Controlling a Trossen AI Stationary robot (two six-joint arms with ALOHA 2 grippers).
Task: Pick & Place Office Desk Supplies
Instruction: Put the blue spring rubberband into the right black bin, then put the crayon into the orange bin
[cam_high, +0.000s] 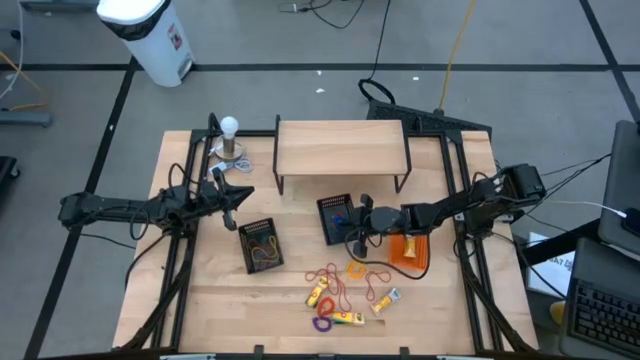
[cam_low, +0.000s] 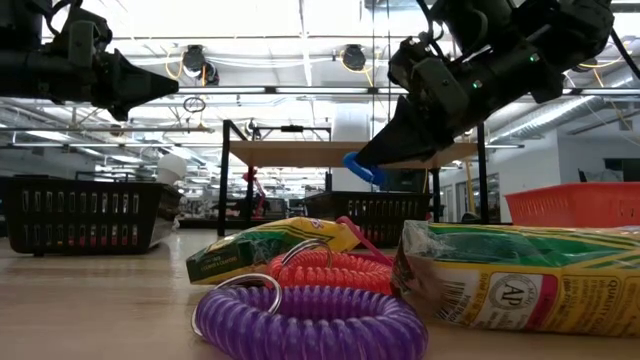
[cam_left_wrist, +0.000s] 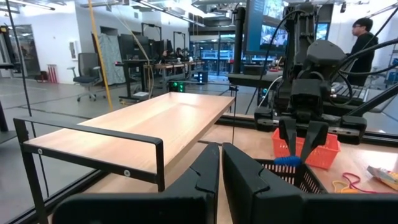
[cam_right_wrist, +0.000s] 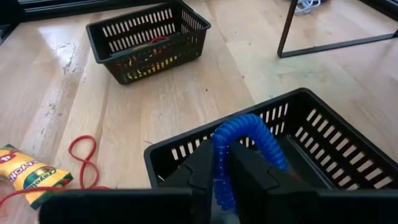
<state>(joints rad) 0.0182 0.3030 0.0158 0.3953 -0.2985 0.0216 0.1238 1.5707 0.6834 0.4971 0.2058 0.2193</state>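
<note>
- I see the wooden shelf (cam_high: 341, 148) standing well beyond both claws, at the table's far side.
- Directly under my right claw (cam_right_wrist: 222, 180) is a black basket (cam_right_wrist: 323, 155); a second black basket (cam_high: 262, 245) sits nearer my left claw (cam_high: 236, 196).
- My right claw is clenched on a blue coil loop (cam_right_wrist: 239, 140), held above its basket.
- My left claw is clenched on nothing, hovering clear.
- Some other loops and yellow packets (cam_high: 340, 318) lie loose on the table, near the right claw.

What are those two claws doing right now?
Left gripper: shut, empty, hanging above the table.
Right gripper: shut on a blue coil, over a black basket.
</note>
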